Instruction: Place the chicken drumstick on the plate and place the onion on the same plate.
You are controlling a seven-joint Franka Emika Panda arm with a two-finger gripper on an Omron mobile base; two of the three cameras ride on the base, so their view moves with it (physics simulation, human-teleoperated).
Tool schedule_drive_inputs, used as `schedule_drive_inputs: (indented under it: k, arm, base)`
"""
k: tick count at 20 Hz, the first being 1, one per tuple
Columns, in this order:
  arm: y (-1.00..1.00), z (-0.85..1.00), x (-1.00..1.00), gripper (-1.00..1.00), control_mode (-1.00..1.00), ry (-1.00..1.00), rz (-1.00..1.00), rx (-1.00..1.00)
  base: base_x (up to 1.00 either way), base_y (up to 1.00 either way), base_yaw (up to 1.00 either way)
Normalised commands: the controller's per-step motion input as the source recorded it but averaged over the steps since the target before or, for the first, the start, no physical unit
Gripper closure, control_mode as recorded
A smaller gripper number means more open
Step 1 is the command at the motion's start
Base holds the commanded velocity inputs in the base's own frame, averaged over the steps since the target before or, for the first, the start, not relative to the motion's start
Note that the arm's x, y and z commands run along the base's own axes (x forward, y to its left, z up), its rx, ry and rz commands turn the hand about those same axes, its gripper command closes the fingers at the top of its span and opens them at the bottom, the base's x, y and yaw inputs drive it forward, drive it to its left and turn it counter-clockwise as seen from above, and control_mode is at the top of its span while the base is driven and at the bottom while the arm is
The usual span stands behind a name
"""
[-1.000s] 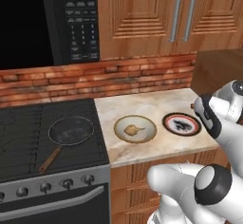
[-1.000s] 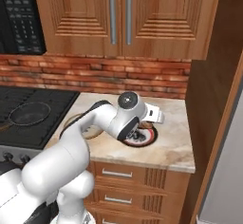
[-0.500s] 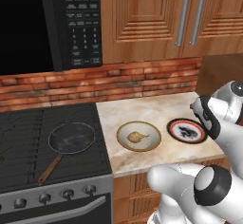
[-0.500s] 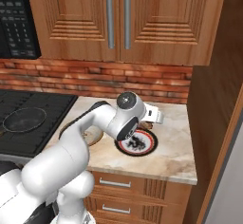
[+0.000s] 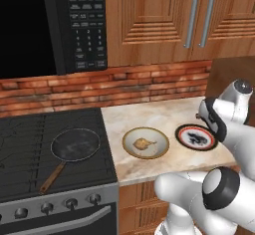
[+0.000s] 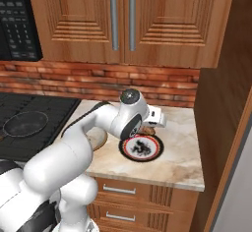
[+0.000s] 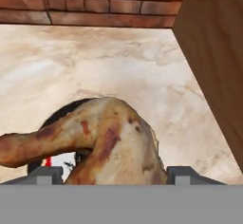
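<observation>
Meanwhile my base had barely moved — the plate (image 5: 196, 137) stayed at about the same spot. My claw (image 7: 114, 173) stayed clamped on the chicken drumstick (image 7: 102, 140) above it — onion (image 5: 145, 143) at its nine o'clock, in the bowl (image 5: 128, 138).

Even, flat render light; pics sharp.

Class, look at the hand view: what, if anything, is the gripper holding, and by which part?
The gripper holds the chicken drumstick by its thick meaty end; the thin bone end sticks out sideways, over the plate.

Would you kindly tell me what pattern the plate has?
Black rim, red ring, white centre with dark blotches on the plate; clearest in the left base view.
</observation>
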Motion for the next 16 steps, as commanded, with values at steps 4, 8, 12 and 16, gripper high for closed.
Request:
schedule_drive_inputs:
  k: [4,8,12,16]
  arm:
    - [0.33,-0.01,0.16,1.0,-1.0,0.17,0.0,0.0]
    - [0.36,-0.28,0.0,1.0,-1.0,0.03,0.0,0.0]
    - [0.11,-0.61,0.0,1.0,-1.0,-0.02,0.0,0.0]
    - [0.0,-0.42,0.0,1.0,-1.0,-0.08,0.0,0.0]
  base:
    - [0.0,0.0,0.0]
    - [0.0,0.0,0.0]
    - [0.0,0.0,0.0]
    - [0.0,0.0,0.0]
